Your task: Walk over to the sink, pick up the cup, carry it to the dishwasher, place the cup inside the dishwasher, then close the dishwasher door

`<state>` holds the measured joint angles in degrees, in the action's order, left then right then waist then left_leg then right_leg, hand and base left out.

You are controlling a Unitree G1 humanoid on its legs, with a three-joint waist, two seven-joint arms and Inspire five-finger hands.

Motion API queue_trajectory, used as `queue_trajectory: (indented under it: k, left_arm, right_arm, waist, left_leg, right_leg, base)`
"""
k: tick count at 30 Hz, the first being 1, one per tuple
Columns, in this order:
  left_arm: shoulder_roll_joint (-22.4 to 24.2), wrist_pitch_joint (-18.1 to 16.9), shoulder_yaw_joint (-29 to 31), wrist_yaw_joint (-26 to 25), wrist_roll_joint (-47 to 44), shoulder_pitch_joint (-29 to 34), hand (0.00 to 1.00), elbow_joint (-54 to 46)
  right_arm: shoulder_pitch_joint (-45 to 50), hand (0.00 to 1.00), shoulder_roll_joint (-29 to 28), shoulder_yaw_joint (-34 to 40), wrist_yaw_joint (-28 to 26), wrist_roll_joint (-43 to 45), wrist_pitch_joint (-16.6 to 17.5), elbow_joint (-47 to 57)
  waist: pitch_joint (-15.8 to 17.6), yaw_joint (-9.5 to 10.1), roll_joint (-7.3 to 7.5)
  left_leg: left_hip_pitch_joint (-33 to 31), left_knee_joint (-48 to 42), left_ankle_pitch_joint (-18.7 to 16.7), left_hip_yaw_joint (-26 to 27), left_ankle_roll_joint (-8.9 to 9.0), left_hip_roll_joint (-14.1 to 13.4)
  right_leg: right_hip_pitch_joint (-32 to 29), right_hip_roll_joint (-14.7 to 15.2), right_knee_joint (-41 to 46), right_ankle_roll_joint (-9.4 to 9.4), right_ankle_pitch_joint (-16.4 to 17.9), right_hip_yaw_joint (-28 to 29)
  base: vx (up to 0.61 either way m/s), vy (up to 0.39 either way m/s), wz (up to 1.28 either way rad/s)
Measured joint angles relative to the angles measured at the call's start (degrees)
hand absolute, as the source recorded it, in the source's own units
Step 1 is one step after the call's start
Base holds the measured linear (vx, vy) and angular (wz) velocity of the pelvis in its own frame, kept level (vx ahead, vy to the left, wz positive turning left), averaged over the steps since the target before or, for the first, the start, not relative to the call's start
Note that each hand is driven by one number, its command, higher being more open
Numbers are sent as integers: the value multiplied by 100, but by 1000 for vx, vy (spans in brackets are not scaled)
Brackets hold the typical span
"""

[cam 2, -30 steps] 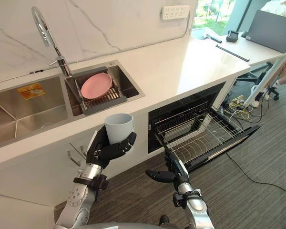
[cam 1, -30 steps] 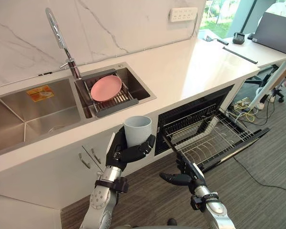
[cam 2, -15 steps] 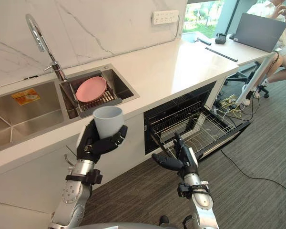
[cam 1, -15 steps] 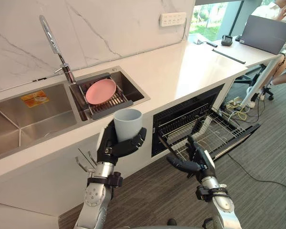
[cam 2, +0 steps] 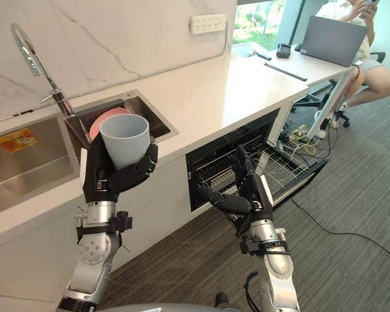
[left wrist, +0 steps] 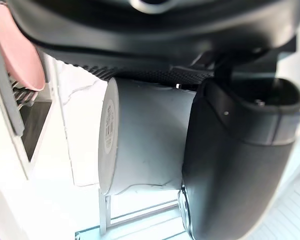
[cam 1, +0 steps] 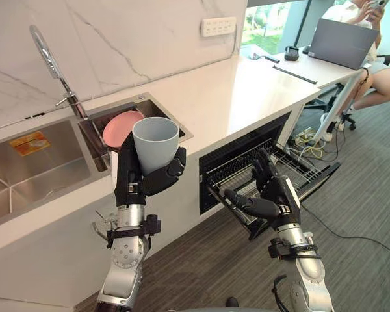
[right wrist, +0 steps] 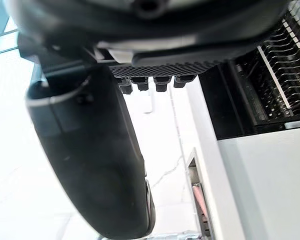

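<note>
The left hand (cam 1: pixel 136 184) is curled tightly round a smooth, pale grey-blue cup (cam 1: pixel 155 142). The cup is a tapered cylinder, held upright with its mouth up, in front of the stainless-steel sink (cam 1: pixel 32 174) (a round pink plate (cam 1: pixel 117 128) lies in the basin behind it). The right hand (cam 1: pixel 274 195), fingers straight and apart, hovers before the open dishwasher (cam 1: pixel 237 158), whose wire rack (cam 1: pixel 296 170) is drawn out below the glossy white countertop (cam 1: pixel 234 91).

Marble wall (cam 1: pixel 117 39), white countertop (cam 1: pixel 240 84), grey plank floor (cam 1: pixel 364 214), window (cam 1: pixel 266 26), possibly greenery outside.
</note>
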<state>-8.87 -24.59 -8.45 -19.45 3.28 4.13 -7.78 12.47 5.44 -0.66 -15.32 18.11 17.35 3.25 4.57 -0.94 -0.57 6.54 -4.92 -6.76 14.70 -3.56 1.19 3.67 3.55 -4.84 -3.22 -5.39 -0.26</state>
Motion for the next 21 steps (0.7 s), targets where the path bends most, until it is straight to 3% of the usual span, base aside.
queue_trajectory:
  k: [9,21]
  left_arm:
    - [92,103,-498,-147,590,-256,0,375]
    - [106,191,-1030,-9,596,-301,0,425]
  right_arm:
    - [-50,100,41,-439,-71,221,80,428]
    - [-87,100,83,-671,150,372,86,430]
  waist:
    - [-7,-16,-9]
    - [-21,-14,-14]
  left_leg:
    - [7,0,-1,-13,0,-22]
    - [12,0,-1,-5,0,-23]
  right_leg:
    - [-40,-46,-2,26,-22,87]
    - [-56,-57,-3,33,-50,141]
  base:
    - [-19,-26,-6]
    - [-29,-21,-2]
